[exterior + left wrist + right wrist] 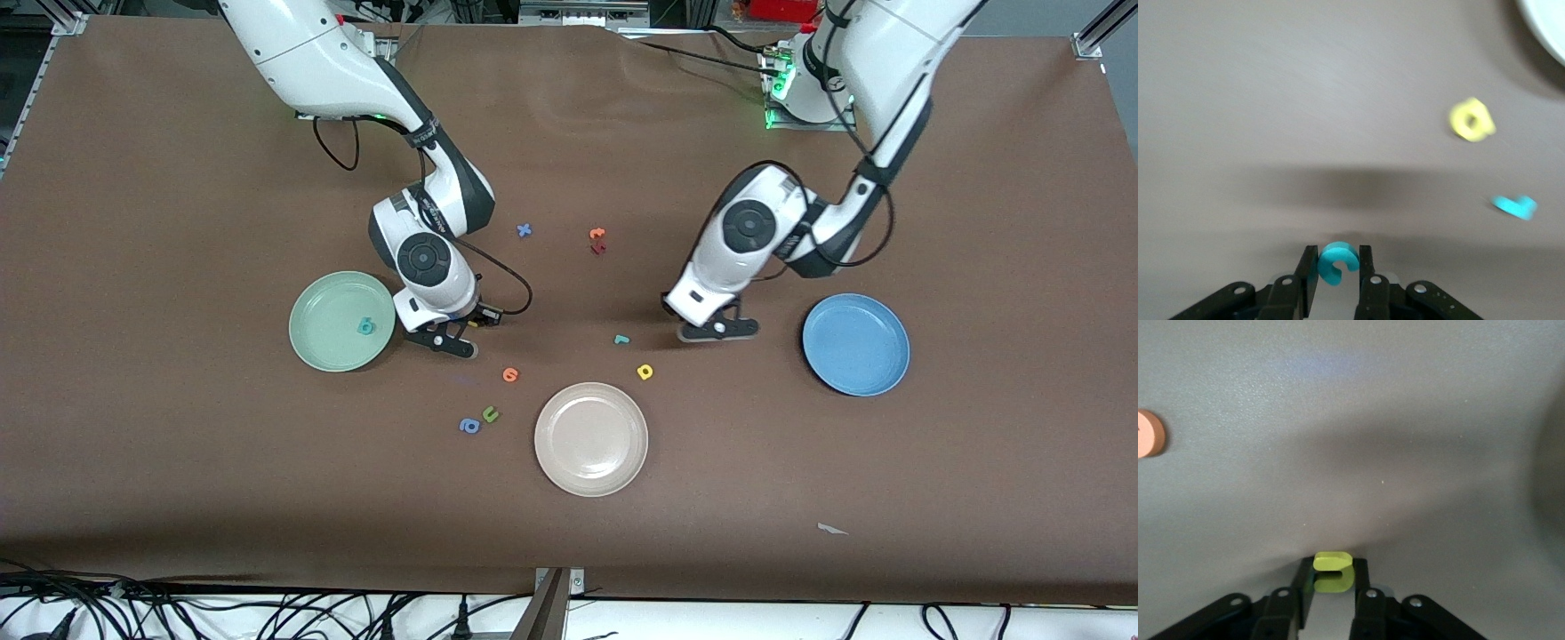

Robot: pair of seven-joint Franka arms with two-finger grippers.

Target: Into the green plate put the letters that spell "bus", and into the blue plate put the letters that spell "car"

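Observation:
The green plate [320,351] holds the teal "b" [365,326]. Beside it, low over the table, my right gripper [453,342] [1333,570] is shut on a yellow letter [1333,573], which looks like the "s". My left gripper [718,333] [1338,257] is shut on the teal "c" [1336,263], low over the table between the middle and the blue plate [855,344], which is bare. The teal "r" [622,339] [1515,207] and the yellow "a" [645,372] [1471,120] lie close by on the table.
A beige-white plate [591,438] sits nearer the front camera. An orange letter [510,374] [1148,433], a green "u" [490,413] and a blue "a" [469,426] lie beside it. A blue "x" [524,230] and orange and red letters [597,240] lie farther back.

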